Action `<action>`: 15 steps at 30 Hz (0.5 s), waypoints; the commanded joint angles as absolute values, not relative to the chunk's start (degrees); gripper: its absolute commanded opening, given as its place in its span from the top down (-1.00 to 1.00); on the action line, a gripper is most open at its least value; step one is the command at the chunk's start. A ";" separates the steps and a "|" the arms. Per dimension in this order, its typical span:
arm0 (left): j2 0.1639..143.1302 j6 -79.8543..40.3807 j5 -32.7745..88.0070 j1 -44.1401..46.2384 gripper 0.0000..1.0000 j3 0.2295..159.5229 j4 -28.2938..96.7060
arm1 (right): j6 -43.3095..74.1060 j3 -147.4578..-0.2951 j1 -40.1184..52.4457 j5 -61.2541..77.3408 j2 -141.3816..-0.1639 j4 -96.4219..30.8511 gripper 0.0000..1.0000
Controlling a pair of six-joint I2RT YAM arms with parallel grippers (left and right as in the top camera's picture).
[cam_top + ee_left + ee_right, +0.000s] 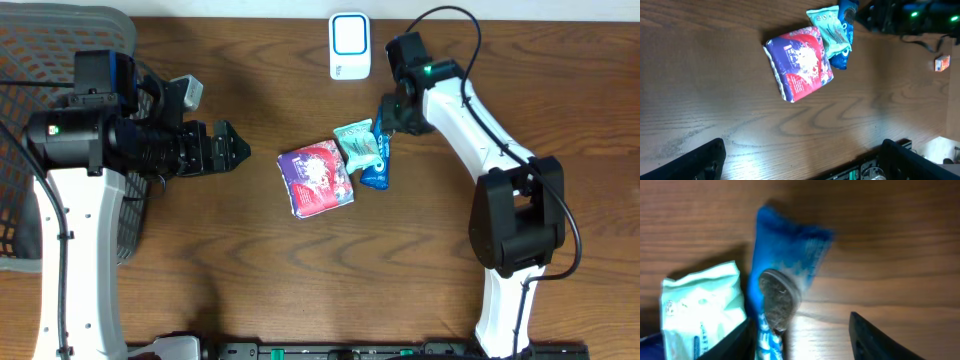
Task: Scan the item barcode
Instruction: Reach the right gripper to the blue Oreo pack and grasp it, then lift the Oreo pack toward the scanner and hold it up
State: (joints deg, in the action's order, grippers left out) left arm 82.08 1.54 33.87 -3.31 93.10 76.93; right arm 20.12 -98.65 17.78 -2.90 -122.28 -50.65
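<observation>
The right pincer (pixel 800 320) stands spread astride the blue crinkled-foil snack packet (pixel 787 250), which lies flat on the brown wooden worktop (pixel 890 240) just beside a mint-green sachet (pixel 700 305) — nothing pinched, a stance suited to closing on it. The white rounded barcode scanner (pixel 349 45) sits near. The left pincer (pixel 235 147) hangs spread wide, well apart — apparently leaving room.

Brown wood-grain table (pixel 250 280) was smooth w/ soft sheen, purple-and-red square plastic pouch (pixel 316 178) looked glossy & crinkled, mint-green plastic packet (pixel 360 145) semi-gloss, blue foil-like wrapper (pixel 377 172) shiny, white rectangular plastic scanner (pixel 349 45) smooth, dark woven mesh basket (pixel 30 50) looked matt, rough.
</observation>
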 commanded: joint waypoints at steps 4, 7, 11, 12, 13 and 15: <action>82.30 2.13 33.36 -3.18 -0.95 92.75 77.08 | 22.70 -89.14 17.19 6.66 -122.28 -42.37 -0.17; 82.30 2.13 33.34 -3.18 -0.96 92.75 77.08 | 22.68 -86.13 17.04 5.85 -122.28 -39.62 0.80; 82.30 2.13 33.34 -3.18 -0.96 92.75 77.08 | 22.59 -87.92 15.99 2.00 -121.62 -43.27 0.98; 82.30 2.13 33.36 -3.18 -0.96 92.75 77.08 | 22.09 -89.12 15.70 0.91 -121.27 -44.80 0.98; 82.30 2.13 33.34 -3.18 -0.95 92.75 77.08 | 21.21 -90.48 15.46 -0.25 -120.75 -46.24 0.98; 82.30 2.13 33.36 -3.18 -0.95 92.75 77.08 | 19.29 -93.86 15.42 -4.03 -119.63 -49.32 0.98</action>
State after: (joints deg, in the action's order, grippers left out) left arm 82.11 1.54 33.87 -3.31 93.10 76.90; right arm 21.69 -89.43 16.43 2.83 -122.17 -47.20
